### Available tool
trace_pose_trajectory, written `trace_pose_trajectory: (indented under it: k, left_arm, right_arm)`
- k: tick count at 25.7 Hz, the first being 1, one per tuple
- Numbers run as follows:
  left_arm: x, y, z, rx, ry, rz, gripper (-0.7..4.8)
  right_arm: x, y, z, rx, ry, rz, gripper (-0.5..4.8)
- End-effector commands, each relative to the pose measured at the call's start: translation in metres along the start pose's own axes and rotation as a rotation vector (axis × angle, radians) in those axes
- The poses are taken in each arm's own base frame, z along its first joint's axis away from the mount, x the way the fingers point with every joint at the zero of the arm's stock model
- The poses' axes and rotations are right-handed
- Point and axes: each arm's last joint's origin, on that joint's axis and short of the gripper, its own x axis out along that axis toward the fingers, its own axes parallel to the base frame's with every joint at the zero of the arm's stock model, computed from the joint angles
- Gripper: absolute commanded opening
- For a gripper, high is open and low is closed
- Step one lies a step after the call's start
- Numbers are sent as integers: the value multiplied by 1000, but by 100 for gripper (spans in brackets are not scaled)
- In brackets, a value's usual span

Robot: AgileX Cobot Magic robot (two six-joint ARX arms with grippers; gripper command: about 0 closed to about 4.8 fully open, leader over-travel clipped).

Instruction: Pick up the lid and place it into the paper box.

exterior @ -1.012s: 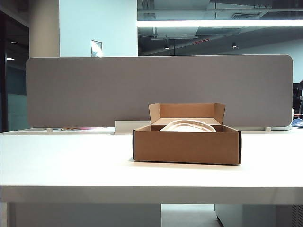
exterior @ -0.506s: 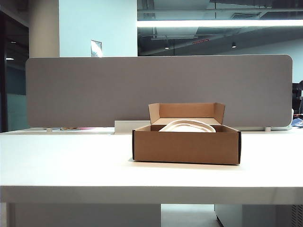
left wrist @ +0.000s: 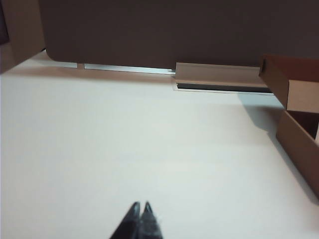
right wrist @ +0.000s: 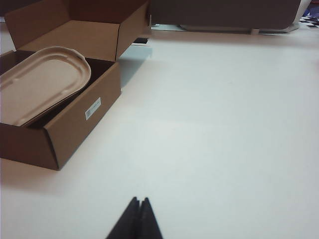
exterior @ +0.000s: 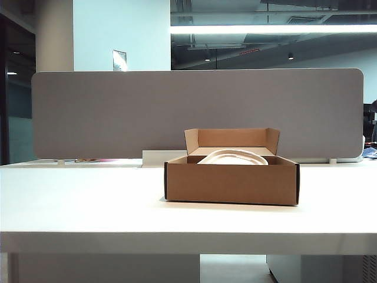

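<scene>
1. White table [exterior: 88,200]: plain matte top filling the lower half of the exterior view, front edge nearest the camera.
2. Left gripper [left wrist: 140,206]: dark fingertips pressed together, nothing between them, above bare tabletop; not seen in the exterior view.
3. Right gripper [right wrist: 139,201]: fingertips likewise closed and empty, above bare tabletop, well apart from the box.
4. Paper box [exterior: 231,181]: brown cardboard, centre-right of the exterior view, back flap upright; a small white label [right wrist: 92,108] on its side, print too small to read.
5. Lid [exterior: 232,157]: beige moulded pulp, lying tilted inside the box, one edge raised above the rim.
6. Grey partition panel [exterior: 118,112]: along the far table edge.
7. Room beyond: pale column carrying a small unreadable notice [exterior: 119,60], ceiling light strip [exterior: 271,29] at upper right.
</scene>
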Motion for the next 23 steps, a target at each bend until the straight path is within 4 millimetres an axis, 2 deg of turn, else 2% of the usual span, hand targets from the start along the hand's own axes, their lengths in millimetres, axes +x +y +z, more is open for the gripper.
trace_pose_trajectory:
  k: [1,23]
  left_arm:
    - [0,0,2,17,-12,-2,-6]
    - [0,-1,0,5,5,-45,-5]
  right_arm:
    - [0,0,0,-3,-8,-2,-4]
    - [0,0,0,-3,-8,-2,-4]
